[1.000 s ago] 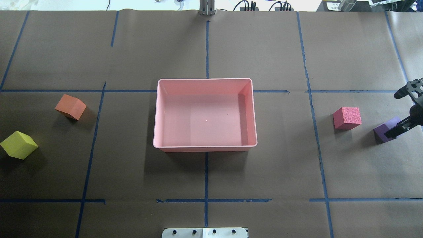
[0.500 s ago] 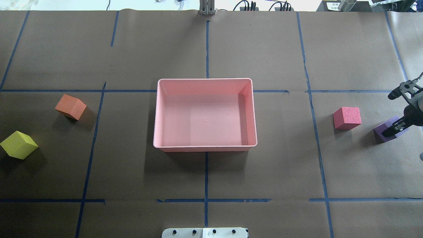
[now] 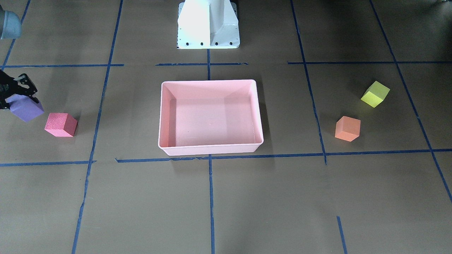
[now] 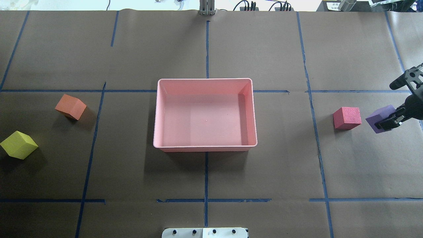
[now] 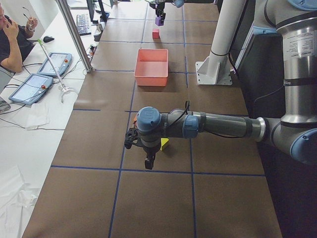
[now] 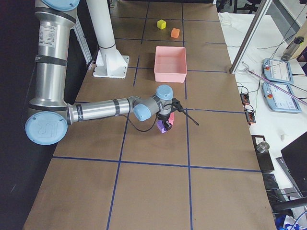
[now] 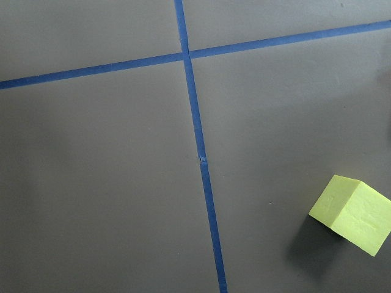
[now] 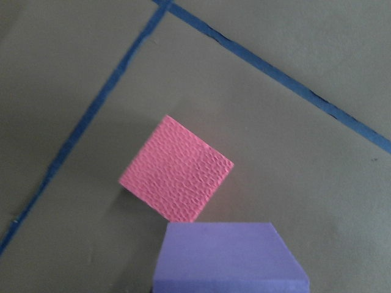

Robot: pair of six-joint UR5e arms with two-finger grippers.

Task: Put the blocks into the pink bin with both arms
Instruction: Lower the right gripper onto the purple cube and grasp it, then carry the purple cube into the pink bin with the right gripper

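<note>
The pink bin [image 4: 205, 79] [image 3: 208, 81] stands mid-table with nothing inside. My right gripper [image 4: 385, 123] [image 3: 15, 94] is shut on the purple block [image 4: 377, 117] [image 3: 25, 109] [image 8: 226, 259] and holds it just above the table, right beside the red-pink block [image 4: 346, 117] [image 3: 60, 124] [image 8: 177, 177]. The orange block [image 4: 70, 106] [image 3: 348, 128] and the yellow-green block [image 4: 19, 144] [image 3: 375, 94] [image 7: 353, 213] lie on the other side of the bin. My left gripper [image 5: 148, 159] hangs over the table near the yellow-green block. It shows only in the exterior left view, so I cannot tell whether it is open or closed.
The white pedestal base [image 3: 208, 24] [image 4: 205, 232] stands at the table's edge behind the bin. Blue tape lines [image 4: 206, 49] divide the brown table cover. A person [image 5: 12, 39] sits by tablets [image 5: 32, 87] on a side table.
My right gripper closed on the purple block and lifted it, moving it up and toward the red-pink block. The other blocks and the bin stayed put.
</note>
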